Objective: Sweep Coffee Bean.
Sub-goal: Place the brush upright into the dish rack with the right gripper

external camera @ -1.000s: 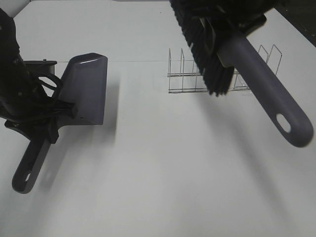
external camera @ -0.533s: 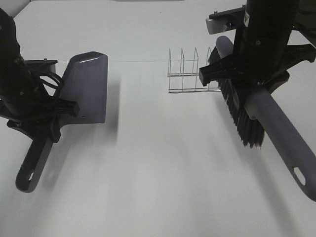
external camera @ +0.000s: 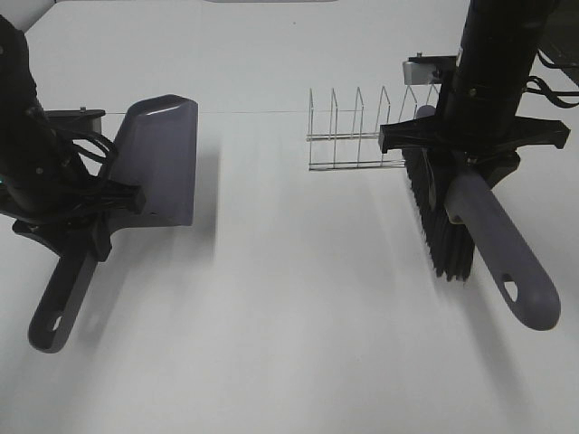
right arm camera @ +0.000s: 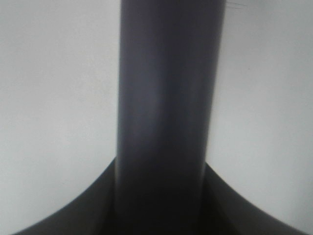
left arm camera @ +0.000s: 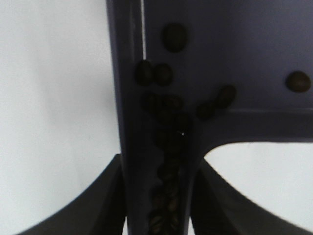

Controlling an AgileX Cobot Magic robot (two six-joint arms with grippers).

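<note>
The grey-purple dustpan [external camera: 161, 161] is held a little above the white table on the left, its handle [external camera: 60, 298] pointing to the front. My left gripper [external camera: 101, 217] is shut on that handle. In the left wrist view several dark coffee beans [left arm camera: 168, 127] lie inside the dustpan [left arm camera: 244, 58], piled along its channel between my fingers. My right gripper [external camera: 463, 176] is shut on the grey-purple brush handle [external camera: 507, 267]. It holds the brush above the table on the right, its black bristles [external camera: 441, 221] facing left. The handle [right arm camera: 166, 98] fills the right wrist view. I see no beans on the table.
A thin wire rack [external camera: 357, 136] stands at the back centre, just left of the brush head. A thin line runs across the table [external camera: 289, 316] from the dustpan to the rack.
My right arm has swung the brush from high at the back down to the right of the rack and turned it. The dustpan and left arm have barely moved.
</note>
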